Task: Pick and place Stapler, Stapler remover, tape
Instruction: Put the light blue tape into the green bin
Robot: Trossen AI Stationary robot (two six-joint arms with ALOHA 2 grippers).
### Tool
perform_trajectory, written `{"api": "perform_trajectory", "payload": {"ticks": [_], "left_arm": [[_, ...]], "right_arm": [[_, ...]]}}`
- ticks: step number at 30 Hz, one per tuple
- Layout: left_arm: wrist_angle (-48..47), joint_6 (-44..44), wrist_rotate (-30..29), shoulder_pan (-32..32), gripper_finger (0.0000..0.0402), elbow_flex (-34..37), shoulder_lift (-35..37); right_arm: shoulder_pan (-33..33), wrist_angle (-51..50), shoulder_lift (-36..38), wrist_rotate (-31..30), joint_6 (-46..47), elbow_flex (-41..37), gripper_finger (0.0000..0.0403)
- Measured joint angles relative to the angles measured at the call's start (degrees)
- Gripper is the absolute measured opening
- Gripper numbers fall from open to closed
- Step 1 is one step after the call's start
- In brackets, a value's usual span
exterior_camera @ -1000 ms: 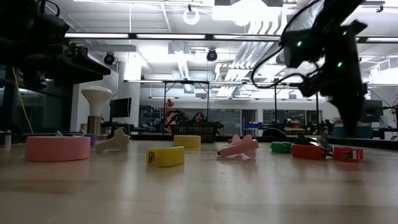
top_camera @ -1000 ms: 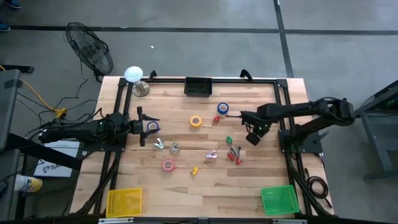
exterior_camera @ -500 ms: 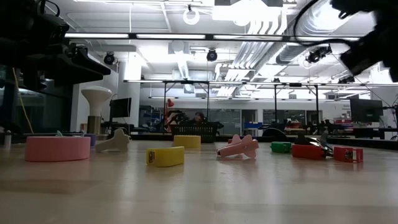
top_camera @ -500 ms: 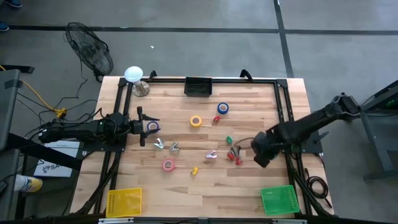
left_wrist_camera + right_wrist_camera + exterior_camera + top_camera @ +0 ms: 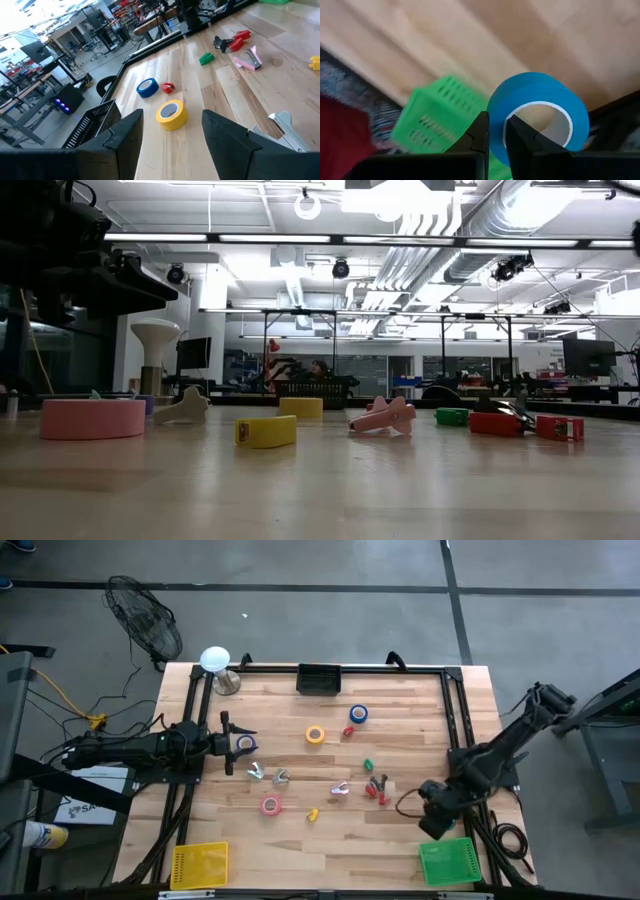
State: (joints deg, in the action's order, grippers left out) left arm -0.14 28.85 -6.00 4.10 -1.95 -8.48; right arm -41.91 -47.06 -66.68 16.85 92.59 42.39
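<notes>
Table [image 5: 400, 840] first: pale wood planks inside a black frame, with a green basket [image 5: 449, 862] at the near right corner, a yellow basket [image 5: 199, 864] at the near left and a black basket [image 5: 318, 679] at the far edge.

Over that green basket's inner edge hangs the right gripper [image 5: 496, 131], its arm reaching down along the table's right side. Its claw is narrow, pinched on the wall of a blue tape roll [image 5: 536, 116], one finger inside the ring and one outside. From the wrist, the basket shows below and beside the roll, with bare wood under most of it, so the roll does not look centred over the basket yet.

Step in hand, as I judge it: carrying this roll to the green basket, with the release not yet made. Next the roll wants shifting a little further over the basket, then the fingers parting so it drops inside and not on the rim.

At the left edge the left gripper [image 5: 232, 742] waits, fingers [image 5: 122, 137] moderately apart and empty, near a purplish-blue roll [image 5: 246, 744].

Loose on the wood lie a yellow roll [image 5: 315, 735], another blue roll [image 5: 358, 714], a pink roll [image 5: 270, 805], and small staplers and removers scattered mid-table.
</notes>
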Motion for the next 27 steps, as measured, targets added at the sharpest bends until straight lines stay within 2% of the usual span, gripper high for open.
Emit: {"api": "perform_trajectory", "payload": {"ticks": [5, 14, 27], "left_arm": [[0.00, 0.01, -0.02, 0.01, 0.0197, -0.01, 0.00], [0.01, 0.00, -0.01, 0.02, 0.0197, 0.00, 0.00], [0.01, 0.01, 0.00, 0.02, 0.0197, 0.00, 0.01]], "right_arm": [[-6.44, 3.58, 1.20, -3.57, 8.10, 0.28, 0.0028], [-14.63, 3.57, 1.00, -10.16, 16.66, 6.14, 0.0028], [-20.17, 10.01, -9.20, -9.43, 27.95, 6.95, 0.0028]]}}
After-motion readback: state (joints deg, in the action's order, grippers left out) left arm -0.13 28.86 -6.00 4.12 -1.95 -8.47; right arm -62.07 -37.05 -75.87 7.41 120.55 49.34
